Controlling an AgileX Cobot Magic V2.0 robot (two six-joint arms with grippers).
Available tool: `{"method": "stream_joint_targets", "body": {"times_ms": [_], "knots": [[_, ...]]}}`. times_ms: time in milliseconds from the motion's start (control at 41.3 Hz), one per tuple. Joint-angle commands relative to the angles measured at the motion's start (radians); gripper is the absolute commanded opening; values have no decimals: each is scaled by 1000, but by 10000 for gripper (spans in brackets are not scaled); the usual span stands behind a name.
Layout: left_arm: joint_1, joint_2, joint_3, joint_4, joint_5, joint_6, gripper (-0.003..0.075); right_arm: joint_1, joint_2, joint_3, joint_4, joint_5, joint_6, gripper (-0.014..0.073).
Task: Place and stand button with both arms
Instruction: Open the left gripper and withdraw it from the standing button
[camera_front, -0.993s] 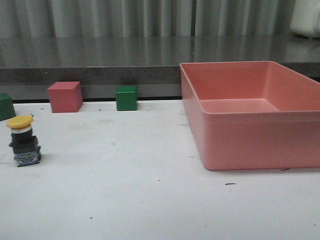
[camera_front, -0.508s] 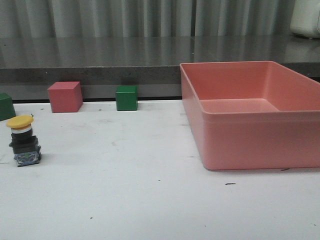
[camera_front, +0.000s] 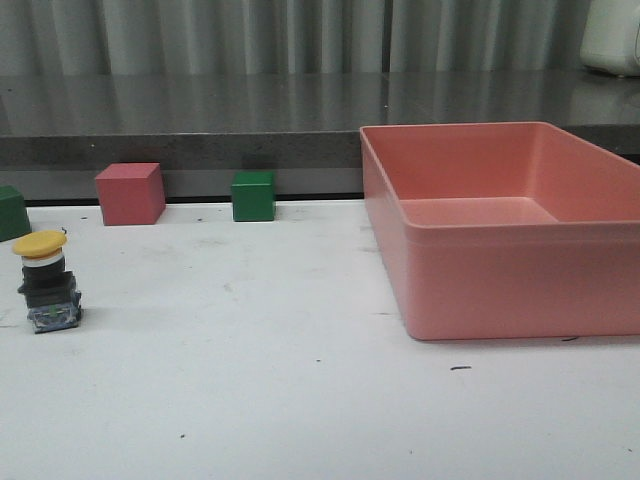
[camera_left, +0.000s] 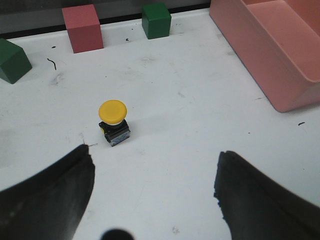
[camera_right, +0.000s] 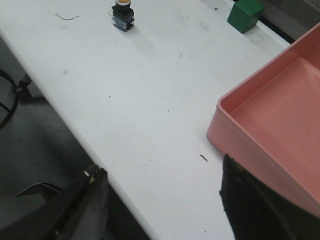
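Behind the white desk (camera_front: 300, 400) runs a dark grey ledge (camera_front: 200, 140) (dully reflective), with pale pleated curtains (camera_front: 250, 35) above it.

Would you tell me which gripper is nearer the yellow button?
Left. The left gripper hovers open well short of the button; the right gripper sits far across the table.

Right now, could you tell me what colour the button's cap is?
Yellow; the button cap shows best in the left wrist view.
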Motion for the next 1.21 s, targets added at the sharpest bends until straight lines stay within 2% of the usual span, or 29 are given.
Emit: {"method": "stream_joint_targets", "body": {"times_ms": [0, 266, 339, 412, 460, 557, 654, 702, 799, 1186], "knots": [[-8, -1, -35, 4, -61, 2, 494, -3, -6, -25, -4, -68, -7, 498], [-8, -1, -35, 4, -61, 2, 493, -3, -6, -25, -4, -70, -7, 498], [-8, -1, -35, 4, -61, 2, 470, -3, -6, -25, -5, -70, -7, 456], [-8, -1, -35, 4, -61, 2, 386, -3, -6, -25, -5, -69, -7, 337], [-8, -1, -35, 4, -61, 2, 298, -3, -6, -25, -5, -67, -7, 220], [-8, -1, -35, 4, -61, 2, 152, -3, -6, -25, -4, -67, -7, 41], [-8, -1, -35, 4, -62, 16, 26, -3, -6, -25, -4, -67, -7, -75], [-8, -1, -35, 2, -62, 56, -22, -3, -6, -25, -4, -67, -7, -63], [-8, -1, -35, -3, -62, 132, -20, -3, -6, -25, -4, -68, -7, -67], [-8, -1, -35, -3, -62, 135, -20, -3, -6, -25, -4, -68, -7, -67]]}}
